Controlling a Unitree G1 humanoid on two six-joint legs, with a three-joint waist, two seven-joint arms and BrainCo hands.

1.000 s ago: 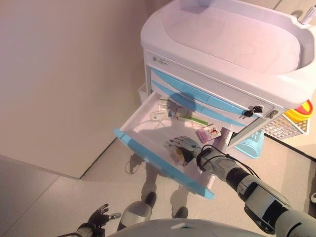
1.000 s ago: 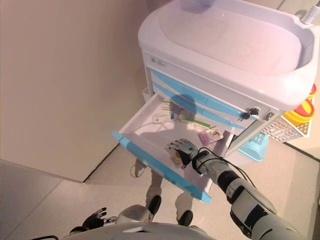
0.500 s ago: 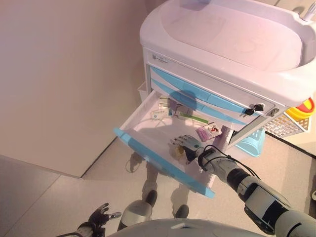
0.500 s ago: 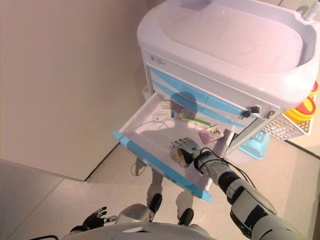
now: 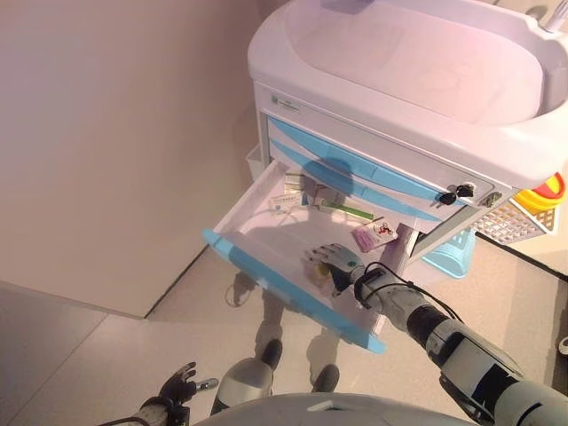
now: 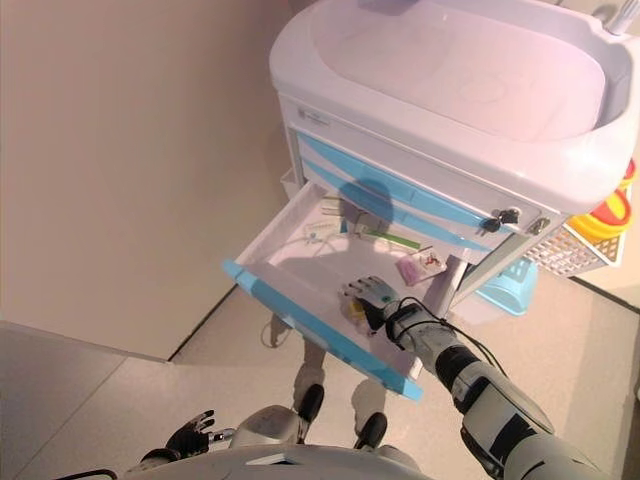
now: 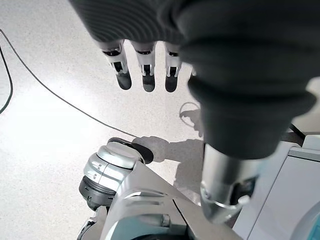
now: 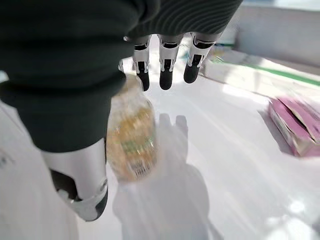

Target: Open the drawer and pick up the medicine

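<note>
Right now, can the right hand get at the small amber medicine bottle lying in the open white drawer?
Probably yes. The right hand is already inside the open white drawer, fingers straight, with the small amber medicine bottle lying between thumb and fingers. Nothing blocks it.

One cart [image 5: 417, 80] is seen, with one drawer [image 5: 266, 266] pulled open. In the drawer are counted one yellowish bottle [image 8: 131, 135], one pink box [image 5: 374, 236], one green-striped box [image 5: 348, 211] and some small white packets, number not discernible. Two hands are counted: right [image 5: 335, 263], left [image 5: 177, 387].
</note>
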